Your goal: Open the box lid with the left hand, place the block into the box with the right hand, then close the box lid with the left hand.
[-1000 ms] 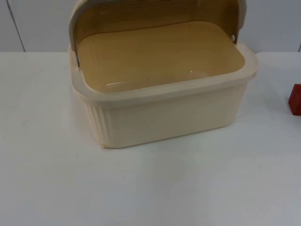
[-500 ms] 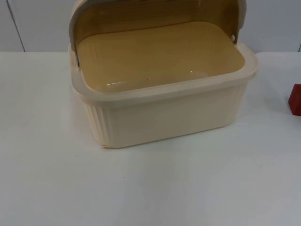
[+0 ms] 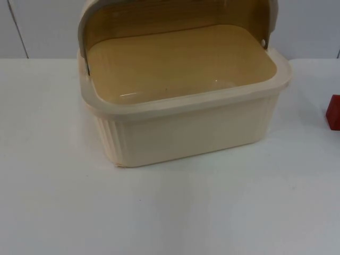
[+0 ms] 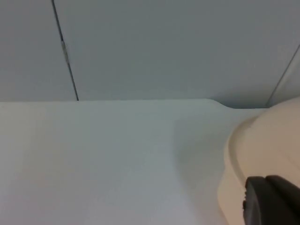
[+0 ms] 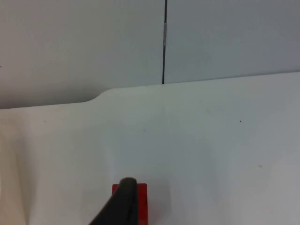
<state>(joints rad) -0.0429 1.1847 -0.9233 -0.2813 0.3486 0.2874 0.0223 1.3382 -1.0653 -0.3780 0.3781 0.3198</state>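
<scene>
Box (image 3: 186, 127) on white table (image 3: 64, 212)

This looks like a lab or test bench rather than a home: a bare white table (image 3: 170, 212) runs to its far edge against a plain grey partition wall (image 4: 164, 47) made of panels joined by dark seams.

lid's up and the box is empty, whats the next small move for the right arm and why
Probably lower the right gripper onto the red block and close on it. The box stands with its lid raised and its tan inside bare, while the block sits on the white table out to the box's right, just beyond the right fingertip. The left gripper waits beside the box.
</scene>
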